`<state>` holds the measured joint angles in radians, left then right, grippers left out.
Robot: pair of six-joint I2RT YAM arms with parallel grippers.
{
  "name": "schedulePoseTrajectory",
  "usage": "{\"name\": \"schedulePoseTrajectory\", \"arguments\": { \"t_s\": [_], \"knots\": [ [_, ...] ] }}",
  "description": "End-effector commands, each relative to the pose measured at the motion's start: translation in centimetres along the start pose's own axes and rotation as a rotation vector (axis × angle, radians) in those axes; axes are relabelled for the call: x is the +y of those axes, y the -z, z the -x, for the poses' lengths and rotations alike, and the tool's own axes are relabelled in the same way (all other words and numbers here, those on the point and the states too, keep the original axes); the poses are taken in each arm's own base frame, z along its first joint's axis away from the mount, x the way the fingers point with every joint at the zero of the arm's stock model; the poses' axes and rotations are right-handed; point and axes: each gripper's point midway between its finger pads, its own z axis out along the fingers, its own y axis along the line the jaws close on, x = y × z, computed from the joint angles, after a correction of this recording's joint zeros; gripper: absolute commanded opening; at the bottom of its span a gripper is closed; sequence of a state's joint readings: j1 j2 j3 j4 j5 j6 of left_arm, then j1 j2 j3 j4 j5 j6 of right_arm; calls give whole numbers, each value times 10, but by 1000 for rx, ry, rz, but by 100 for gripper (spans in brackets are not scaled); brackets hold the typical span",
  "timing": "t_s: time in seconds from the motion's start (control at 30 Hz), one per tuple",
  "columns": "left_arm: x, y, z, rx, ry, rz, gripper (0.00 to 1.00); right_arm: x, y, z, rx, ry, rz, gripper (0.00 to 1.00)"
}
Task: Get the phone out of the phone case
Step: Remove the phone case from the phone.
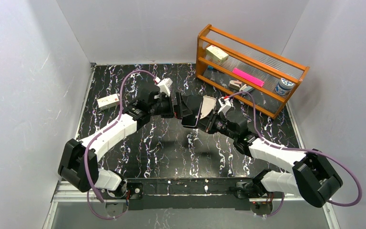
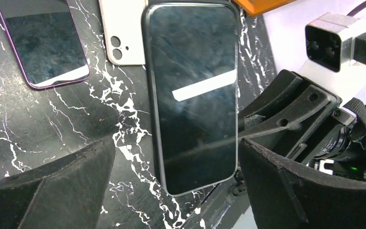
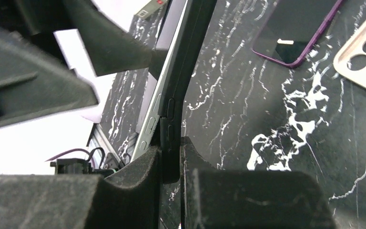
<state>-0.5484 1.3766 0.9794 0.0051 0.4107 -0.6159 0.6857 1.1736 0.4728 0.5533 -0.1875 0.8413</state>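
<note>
A phone [image 2: 195, 95] with a dark screen and silver rim sits in a black phone case [image 3: 171, 109], held up over the table's middle [image 1: 193, 112]. My right gripper [image 3: 171, 152] is shut on the case's edge near the side buttons. Beside that edge, the phone's silver side [image 3: 147, 129] angles away from the case. My left gripper [image 2: 175, 143] stands wide open, one finger on either side of the phone's lower end, touching neither side. In the top view the left gripper [image 1: 175, 109] and right gripper [image 1: 205, 121] face each other across the phone.
A purple-rimmed phone [image 2: 47, 43] and a beige case [image 2: 121, 33] lie on the black marbled table under the grippers. A wooden rack [image 1: 248, 67] with small items stands at the back right. A white box [image 1: 108, 101] lies at the left.
</note>
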Motion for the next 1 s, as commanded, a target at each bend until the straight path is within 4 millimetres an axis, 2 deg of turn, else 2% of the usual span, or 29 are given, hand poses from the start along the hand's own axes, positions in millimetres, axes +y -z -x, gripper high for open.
{"name": "schedulePoseTrajectory", "arguments": {
  "t_s": [0.0, 0.27, 0.5, 0.73, 0.97],
  "knots": [
    [-13, 9, 1, -24, -110, 83, 98, 19, -7, 25, -90, -21, 34, 1],
    [-21, -9, -18, 27, -125, 98, 98, 19, -11, 19, -80, -15, 38, 1],
    [-14, -20, -27, 62, -144, 143, 98, 24, -14, 16, -71, 4, 55, 1],
    [6, -21, -29, 68, -166, 251, 98, 26, -16, 15, -74, 17, 59, 1],
    [8, -25, -38, 103, -156, 240, 98, 29, -14, 17, -84, 19, 76, 1]
  ]
}}
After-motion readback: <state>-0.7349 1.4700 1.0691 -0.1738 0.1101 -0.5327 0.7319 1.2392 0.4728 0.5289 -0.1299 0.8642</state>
